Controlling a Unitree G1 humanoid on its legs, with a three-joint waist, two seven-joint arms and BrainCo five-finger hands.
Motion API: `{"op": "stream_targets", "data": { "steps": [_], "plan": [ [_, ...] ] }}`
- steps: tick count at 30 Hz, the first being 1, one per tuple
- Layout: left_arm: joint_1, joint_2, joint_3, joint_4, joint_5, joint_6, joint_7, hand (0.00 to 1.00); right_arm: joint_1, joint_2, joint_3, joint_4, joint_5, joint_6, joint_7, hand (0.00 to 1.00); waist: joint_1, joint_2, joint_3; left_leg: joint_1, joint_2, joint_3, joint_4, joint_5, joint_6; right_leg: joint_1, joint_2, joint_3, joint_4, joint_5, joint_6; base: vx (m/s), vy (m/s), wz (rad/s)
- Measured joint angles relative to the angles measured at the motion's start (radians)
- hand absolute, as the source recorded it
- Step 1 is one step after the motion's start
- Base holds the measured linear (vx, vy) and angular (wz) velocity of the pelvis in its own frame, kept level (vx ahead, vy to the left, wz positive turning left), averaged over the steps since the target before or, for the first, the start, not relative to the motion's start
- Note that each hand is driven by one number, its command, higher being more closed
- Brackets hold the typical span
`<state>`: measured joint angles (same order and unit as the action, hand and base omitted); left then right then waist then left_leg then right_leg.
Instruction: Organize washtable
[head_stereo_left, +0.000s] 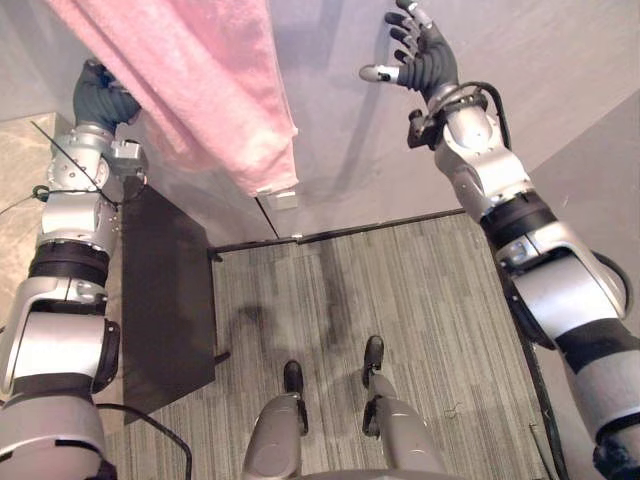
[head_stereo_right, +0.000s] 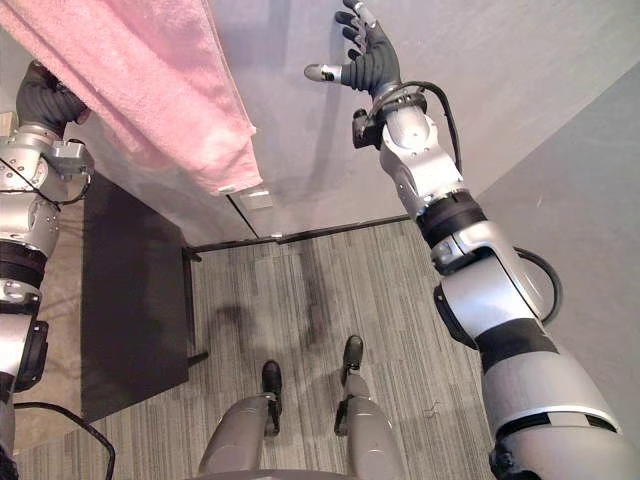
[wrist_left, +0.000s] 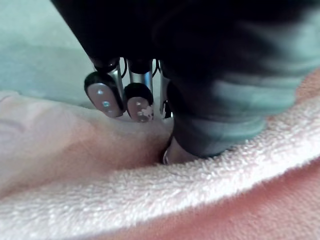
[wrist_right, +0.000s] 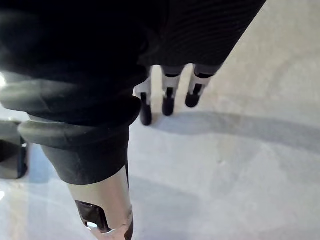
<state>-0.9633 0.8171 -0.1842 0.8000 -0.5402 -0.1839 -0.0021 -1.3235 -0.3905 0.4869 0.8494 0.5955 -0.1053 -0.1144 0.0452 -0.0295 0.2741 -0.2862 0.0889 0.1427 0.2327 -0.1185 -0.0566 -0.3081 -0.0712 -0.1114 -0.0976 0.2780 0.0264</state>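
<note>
Towel (head_stereo_left: 200, 80) gripped by left hand (wrist_left: 225, 100), lifted before the grey wall (head_stereo_left: 340, 110).
Pink terry hangs limp, so it is judged soft, light and apt to slide; the hemmed edge offers the surest hold. Left fingers (wrist_left: 105, 95) curl into a fold. Right hand (head_stereo_left: 420, 55) is spread wide and empty. Black panel (head_stereo_left: 165, 290) lies beneath the towel's lower corner.

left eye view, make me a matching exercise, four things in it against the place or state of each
1 pink towel
2 left hand
3 right hand
4 black panel

a open, holding nothing
b flat, below the towel
c hanging at upper left
d pinching cloth

Pairs: 1-c, 2-d, 3-a, 4-b
</note>
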Motion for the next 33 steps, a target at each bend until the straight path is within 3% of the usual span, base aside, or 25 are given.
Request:
{"op": "stream_targets", "data": {
  "steps": [5, 12, 14, 19, 22, 23, 29, 33],
  "plan": [
    [-0.018, -0.026, -0.009, 0.03, 0.0, -0.001, 0.014, 1.0, -0.057, 0.085, -0.015, 0.1, 0.001, 0.013, -0.025, 0.0, 0.001, 0.007, 0.004, 0.001, 0.0, -0.005, -0.025, 0.009, 0.008, -0.001, -0.003, 0.004, 0.0, 0.019, 0.026, -0.02, 0.069, 0.05],
    [-0.05, -0.074, -0.009, 0.035, -0.011, -0.001, 0.032, 1.0, -0.104, 0.206, -0.027, 0.158, -0.006, 0.041, -0.056, 0.0, 0.003, 0.01, 0.005, 0.027, 0.001, -0.031, -0.144, 0.086, -0.006, -0.016, 0.002, 0.001, 0.0, 0.042, 0.039, 0.0, 0.027, 0.13],
    [-0.065, -0.112, -0.009, 0.035, -0.01, -0.001, 0.045, 1.0, -0.114, 0.251, -0.025, 0.159, -0.008, 0.043, -0.055, 0.0, 0.025, 0.012, 0.004, 0.049, 0.003, -0.033, -0.197, 0.115, -0.009, -0.017, 0.007, 0.0, 0.0, 0.042, 0.039, 0.03, 0.002, 0.05],
    [-0.082, -0.147, -0.009, 0.035, -0.008, 0.0, 0.05, 1.0, -0.148, 0.358, -0.01, 0.159, -0.01, 0.043, -0.053, 0.0, 0.033, 0.015, 0.003, 0.075, 0.008, -0.057, -0.281, 0.171, -0.019, -0.016, 0.013, -0.023, 0.0, 0.042, 0.039, 0.05, 0.018, 0.18],
    [-0.083, -0.165, -0.008, 0.035, -0.007, 0.0, 0.052, 1.0, -0.151, 0.382, 0.002, 0.161, -0.014, 0.043, -0.053, 0.0, 0.064, 0.015, 0.003, 0.084, 0.008, -0.063, -0.306, 0.193, -0.025, -0.016, 0.015, -0.025, 0.0, 0.042, 0.039, 0.04, 0.044, 0.08],
    [-0.083, -0.173, -0.008, 0.035, -0.006, 0.0, 0.054, 1.0, -0.151, 0.389, 0.003, 0.161, -0.015, 0.043, -0.053, 1.0, 0.075, 0.015, 0.003, 0.084, 0.004, -0.065, -0.306, 0.195, -0.027, -0.014, 0.014, -0.026, 0.0, 0.042, 0.038, 0.04, 0.07, 0.06],
    [-0.084, -0.191, 0.0, 0.033, -0.007, 0.0, 0.07, 1.0, -0.152, 0.42, 0.002, 0.162, -0.026, 0.043, -0.058, 1.0, 0.081, 0.016, 0.002, 0.083, -0.01, -0.088, -0.324, 0.211, -0.024, -0.01, 0.001, -0.047, 0.0, 0.041, 0.037, 0.03, 0.09, 0.12],
    [-0.084, -0.199, 0.003, 0.034, -0.005, 0.001, 0.07, 1.0, -0.158, 0.415, -0.004, 0.163, -0.063, 0.043, -0.068, 1.0, 0.101, 0.015, 0.001, 0.083, -0.033, -0.092, -0.324, 0.214, -0.022, -0.007, -0.013, -0.056, -0.001, 0.016, -0.011, 0.03, 0.075, 0.08]
  ]
}}
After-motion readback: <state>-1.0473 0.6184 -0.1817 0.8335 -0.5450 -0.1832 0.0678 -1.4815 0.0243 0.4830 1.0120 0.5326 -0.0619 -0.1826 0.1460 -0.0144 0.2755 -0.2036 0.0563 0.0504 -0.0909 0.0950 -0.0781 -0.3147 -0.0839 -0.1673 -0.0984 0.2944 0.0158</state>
